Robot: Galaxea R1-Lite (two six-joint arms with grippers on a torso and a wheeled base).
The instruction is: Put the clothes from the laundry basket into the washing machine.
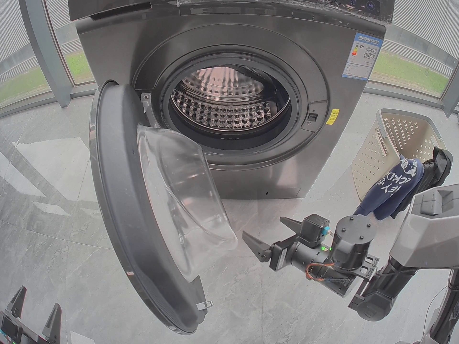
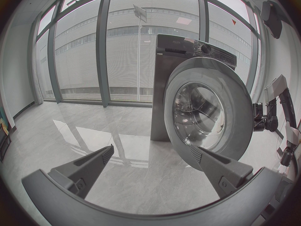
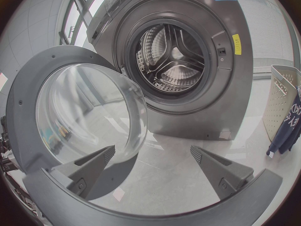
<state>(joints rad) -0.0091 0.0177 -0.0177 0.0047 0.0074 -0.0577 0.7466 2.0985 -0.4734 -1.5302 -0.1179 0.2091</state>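
Note:
The grey washing machine (image 1: 229,96) stands ahead with its round door (image 1: 143,206) swung wide to the left and its steel drum (image 1: 224,101) bare. A beige laundry basket (image 1: 406,144) sits on the floor at the right. A navy printed garment (image 1: 394,187) and a black one (image 1: 437,168) hang over its near rim. My right gripper (image 1: 272,237) hovers open and empty low in front of the machine, left of the basket. My left gripper (image 1: 36,306) is open and empty at the lower left, by the outer side of the door (image 2: 213,110).
Grey tiled floor (image 1: 48,192) spreads around the machine. Tall windows and a metal pillar (image 1: 43,39) stand behind. The open door reaches far out into the space between my two arms.

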